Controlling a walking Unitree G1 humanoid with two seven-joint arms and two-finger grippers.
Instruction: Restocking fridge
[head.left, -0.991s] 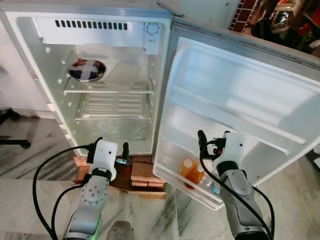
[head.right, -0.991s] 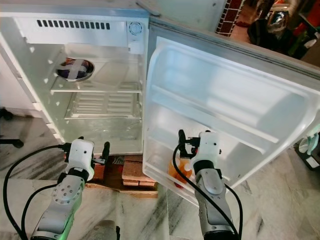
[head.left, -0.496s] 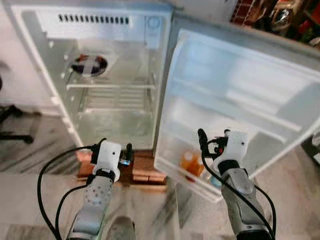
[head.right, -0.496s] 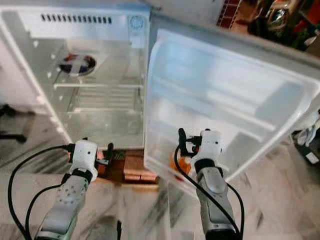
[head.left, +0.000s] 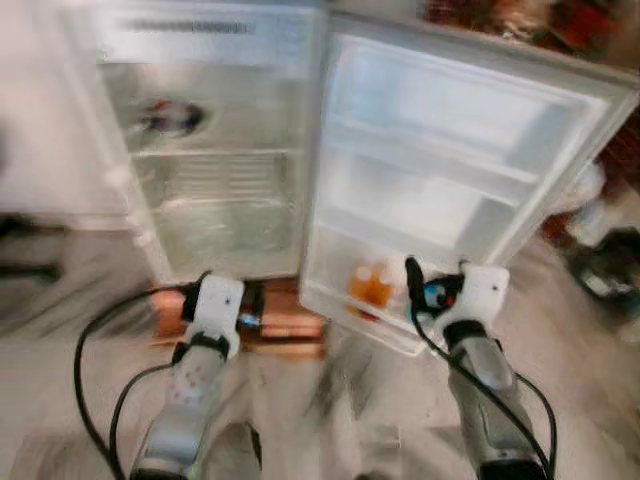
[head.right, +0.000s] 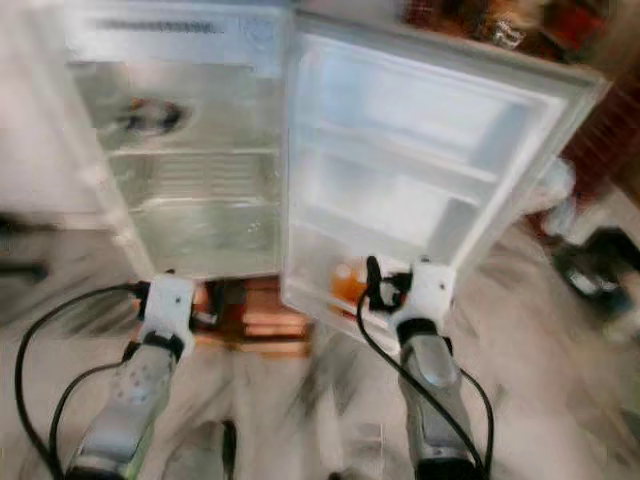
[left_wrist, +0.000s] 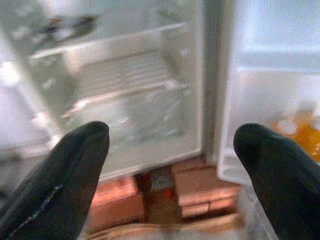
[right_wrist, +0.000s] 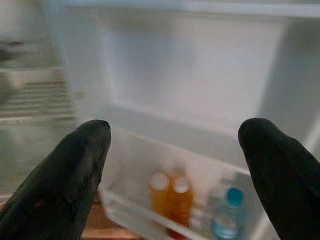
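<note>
The small fridge (head.left: 215, 150) stands open, its door (head.left: 450, 170) swung out to the right. Two orange bottles (head.left: 372, 285) stand in the door's bottom shelf, and beside them is a blue-capped clear bottle (right_wrist: 227, 215). A dark round dish (head.left: 170, 117) rests on the upper shelf inside. My left gripper (left_wrist: 170, 165) is open and empty, held low in front of the fridge's base. My right gripper (right_wrist: 172, 160) is open and empty too, a short way in front of the orange bottles (right_wrist: 170, 197). The head views are blurred.
Red bricks (head.left: 280, 325) prop up the fridge at floor level. Dark objects (head.left: 605, 265) lie on the marble floor to the right of the door. Black cables loop from both wrists.
The whole picture has swung to the right and blurred, so the camera moved. Both arms have moved level with fingers spread.
</note>
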